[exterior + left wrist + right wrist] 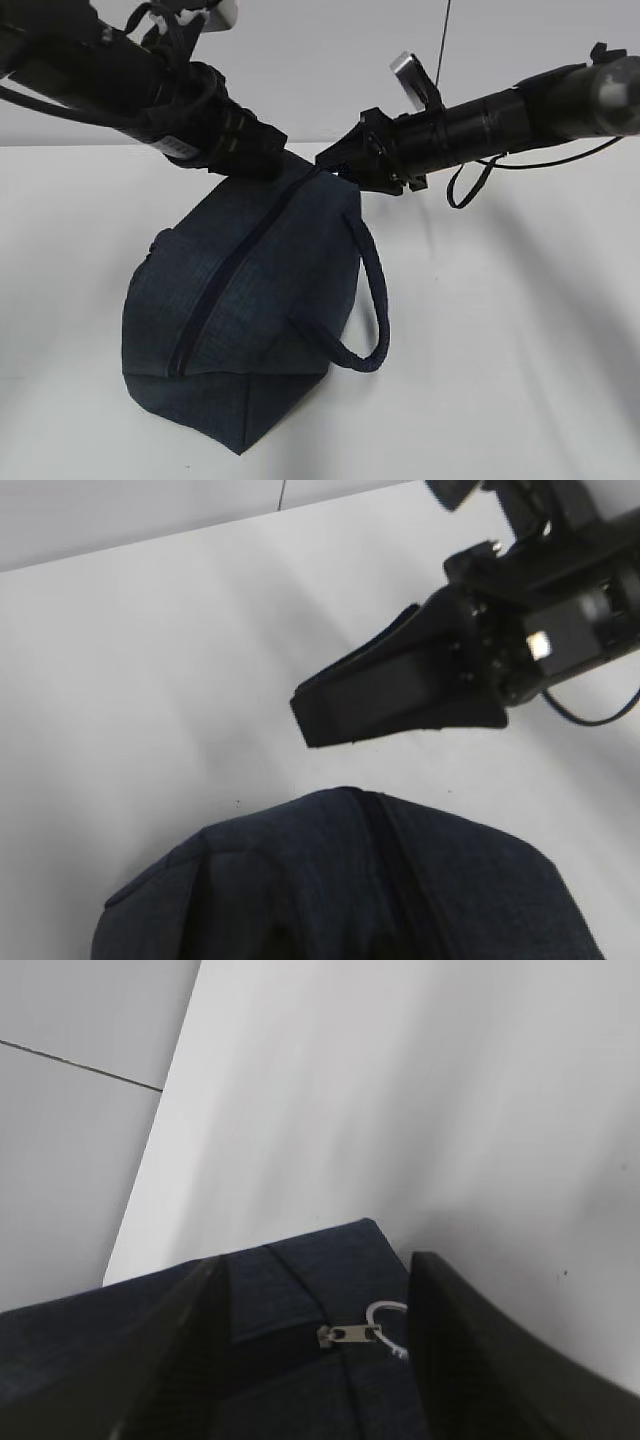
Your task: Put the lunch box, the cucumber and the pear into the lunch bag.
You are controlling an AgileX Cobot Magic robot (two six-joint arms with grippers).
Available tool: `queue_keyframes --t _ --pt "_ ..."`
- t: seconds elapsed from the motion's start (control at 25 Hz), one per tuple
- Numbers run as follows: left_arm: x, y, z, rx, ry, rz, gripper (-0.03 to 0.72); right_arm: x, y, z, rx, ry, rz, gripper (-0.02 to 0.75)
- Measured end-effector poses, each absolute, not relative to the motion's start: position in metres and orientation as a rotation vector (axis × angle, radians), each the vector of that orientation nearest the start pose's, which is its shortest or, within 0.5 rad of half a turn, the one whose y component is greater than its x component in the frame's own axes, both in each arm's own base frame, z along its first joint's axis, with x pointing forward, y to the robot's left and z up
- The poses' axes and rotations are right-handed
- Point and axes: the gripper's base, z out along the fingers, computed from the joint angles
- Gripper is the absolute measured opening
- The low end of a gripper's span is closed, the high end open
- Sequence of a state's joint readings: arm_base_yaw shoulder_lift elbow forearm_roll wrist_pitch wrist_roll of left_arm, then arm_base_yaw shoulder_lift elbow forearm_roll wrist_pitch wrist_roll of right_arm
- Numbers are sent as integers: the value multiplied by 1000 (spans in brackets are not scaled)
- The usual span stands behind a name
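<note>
The dark navy lunch bag (250, 300) stands tilted on its end on the white table, and its zipper (225, 280) looks closed along its length. My left gripper (262, 158) rests against the bag's top left corner; bag fabric (350, 880) hides its fingers in the left wrist view. My right gripper (335, 160) hovers at the top end of the zipper. It is open, and its fingers (440, 1360) stand on either side of the metal zipper pull (350, 1334) and its white ring (385, 1318), touching neither. The lunch box, the cucumber and the pear are out of view.
The bag's loop handle (372, 300) hangs off its right side. The right arm (540, 630) shows just beyond the bag top in the left wrist view. White table (520, 350) extends right of the bag, with a pale wall behind.
</note>
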State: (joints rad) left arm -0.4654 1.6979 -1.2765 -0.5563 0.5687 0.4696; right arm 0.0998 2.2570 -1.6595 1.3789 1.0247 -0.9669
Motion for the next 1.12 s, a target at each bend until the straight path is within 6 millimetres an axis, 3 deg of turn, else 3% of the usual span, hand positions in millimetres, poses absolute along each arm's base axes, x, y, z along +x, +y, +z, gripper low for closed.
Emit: queue_keyframes --t 0.24,0.44,0.64,0.72,0.76,0.88,1.12 --pt "329 -192 266 693 2343 -535 315 457 120 217 -398 2198 1224 445" --pt "334 -188 268 707 2294 -461 473 444 112 246 -536 2255 1000 446" --pt "341 -175 273 657 2273 -429 504 430 98 267 -573 2396 721 446" --pt "345 -163 278 620 2272 -416 506 428 94 269 -569 2425 669 446" --pt "346 -157 280 604 2275 -410 507 424 85 271 -555 2500 535 446" --pt "351 -134 281 546 2312 -394 508 419 72 272 -497 2606 360 445" --pt "359 -93 278 459 2392 -352 508 407 52 287 -393 2692 96 445"
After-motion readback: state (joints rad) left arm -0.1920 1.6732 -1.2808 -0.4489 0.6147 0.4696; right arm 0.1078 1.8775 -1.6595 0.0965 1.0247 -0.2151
